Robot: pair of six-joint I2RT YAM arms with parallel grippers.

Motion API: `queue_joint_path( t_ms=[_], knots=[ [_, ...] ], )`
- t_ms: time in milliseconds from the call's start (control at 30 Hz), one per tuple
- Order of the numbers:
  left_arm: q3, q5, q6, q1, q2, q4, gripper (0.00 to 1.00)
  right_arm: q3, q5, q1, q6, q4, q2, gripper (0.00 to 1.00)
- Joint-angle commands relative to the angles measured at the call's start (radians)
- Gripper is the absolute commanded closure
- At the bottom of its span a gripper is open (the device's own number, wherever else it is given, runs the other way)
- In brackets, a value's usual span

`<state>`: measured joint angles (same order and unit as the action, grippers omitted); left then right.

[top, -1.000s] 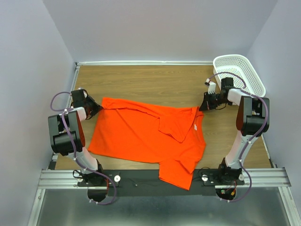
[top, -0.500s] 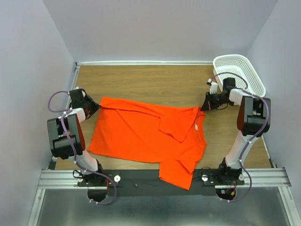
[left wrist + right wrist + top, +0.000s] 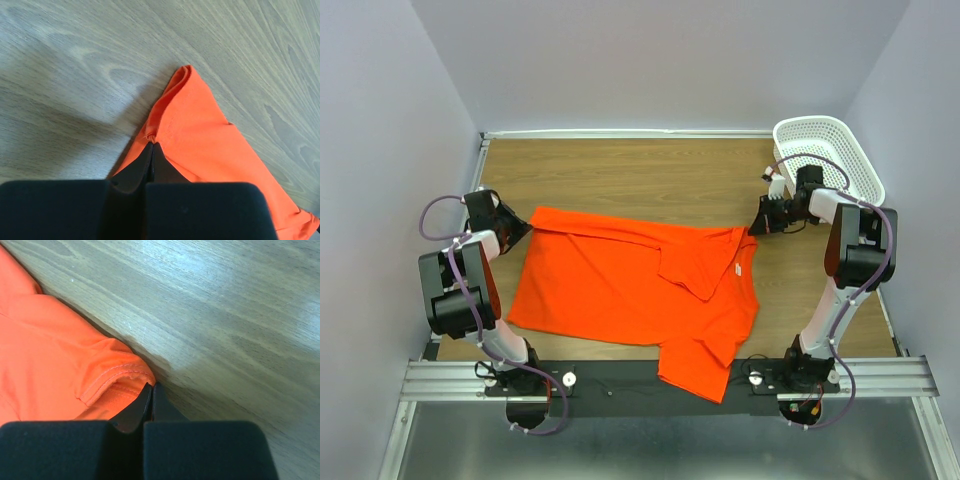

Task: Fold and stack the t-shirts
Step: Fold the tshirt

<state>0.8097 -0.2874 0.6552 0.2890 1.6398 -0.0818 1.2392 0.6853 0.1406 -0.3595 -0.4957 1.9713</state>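
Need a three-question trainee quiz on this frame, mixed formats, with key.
1. True or false: the t-shirt lies inside the white basket.
2. The left claw is: A) open, B) shut on a corner of the t-shirt, C) inside the white basket.
3. Short answer: what is the right claw pinching?

Key: 1 false, it is spread on the wooden table. 2 B. 3 the t-shirt, at a hemmed corner.
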Motion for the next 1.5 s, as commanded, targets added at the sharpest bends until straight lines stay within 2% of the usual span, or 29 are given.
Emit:
queue_joint_path(
  t_ms=[0,200,600,733,767,800,867,900,1000,1033,1067,1100,1167,1200,1233,1300,1367,1400,1433,1467],
  knots=[
    [-0.004,0.011,-0.009,0.013,-0.014,-0.022,1.00,0.011,-0.067,0.017,-0.015,-0.020,0.001,0.99],
    [0.009,-0.022,-0.014,0.015,-0.006,-0.027,1.00,0.006,-0.035,0.017,-0.033,-0.020,-0.031,0.99],
    [0.014,-0.029,-0.020,0.016,-0.009,-0.027,1.00,0.028,-0.066,0.017,-0.035,-0.015,-0.058,0.99],
    [0.013,-0.076,-0.026,0.016,-0.009,-0.041,0.98,0.014,-0.056,0.017,-0.048,-0.014,-0.071,0.98],
    [0.011,-0.087,-0.026,0.016,-0.011,-0.052,0.92,0.008,-0.056,0.017,-0.056,-0.015,-0.077,0.92],
    [0.008,-0.097,-0.028,0.016,-0.015,-0.055,0.76,0.006,-0.052,0.017,-0.061,-0.015,-0.086,0.81],
    [0.003,-0.119,-0.034,0.015,-0.038,-0.058,0.62,-0.003,-0.040,0.017,-0.078,-0.017,-0.130,0.71],
    [0.002,-0.127,-0.037,0.015,-0.050,-0.058,0.54,-0.013,-0.021,0.017,-0.082,-0.018,-0.150,0.58],
    [0.009,-0.131,-0.066,0.015,-0.124,-0.021,0.47,-0.017,0.003,0.016,-0.101,-0.046,-0.230,0.47],
    [0.026,-0.115,-0.078,0.016,-0.176,-0.003,0.46,-0.015,0.019,0.016,-0.111,-0.061,-0.253,0.39],
    [0.035,-0.104,-0.089,0.018,-0.202,0.014,0.46,-0.015,0.026,0.014,-0.145,-0.078,-0.271,0.36],
    [0.055,-0.095,-0.124,0.019,-0.234,0.049,0.45,-0.012,0.066,0.011,-0.179,-0.133,-0.313,0.29],
    [0.068,-0.062,-0.155,0.016,-0.348,0.073,0.45,-0.015,0.135,-0.005,-0.423,-0.314,-0.348,0.26],
    [0.054,-0.049,-0.173,0.018,-0.394,0.070,0.40,-0.023,0.160,-0.019,-0.528,-0.380,-0.386,0.24],
    [0.042,-0.024,-0.181,0.018,-0.484,0.063,0.38,-0.059,0.180,-0.035,-0.734,-0.474,-0.403,0.24],
    [-0.007,-0.022,-0.189,0.018,-0.558,0.022,0.31,-0.122,0.160,-0.076,-0.750,-0.416,-0.443,0.24],
    [-0.033,-0.062,-0.184,0.018,-0.610,0.011,0.30,-0.158,0.100,-0.099,-0.593,-0.322,-0.447,0.28],
    [-0.046,-0.082,-0.181,0.018,-0.614,0.004,0.30,-0.150,0.091,-0.114,-0.538,-0.269,-0.433,0.36],
    [-0.066,-0.104,-0.183,0.018,-0.607,0.005,0.30,-0.138,0.086,-0.118,-0.471,-0.244,-0.411,0.51],
    [-0.073,-0.137,-0.193,0.018,-0.588,0.014,0.30,-0.109,0.104,-0.121,-0.378,-0.233,-0.376,0.57]
  ],
)
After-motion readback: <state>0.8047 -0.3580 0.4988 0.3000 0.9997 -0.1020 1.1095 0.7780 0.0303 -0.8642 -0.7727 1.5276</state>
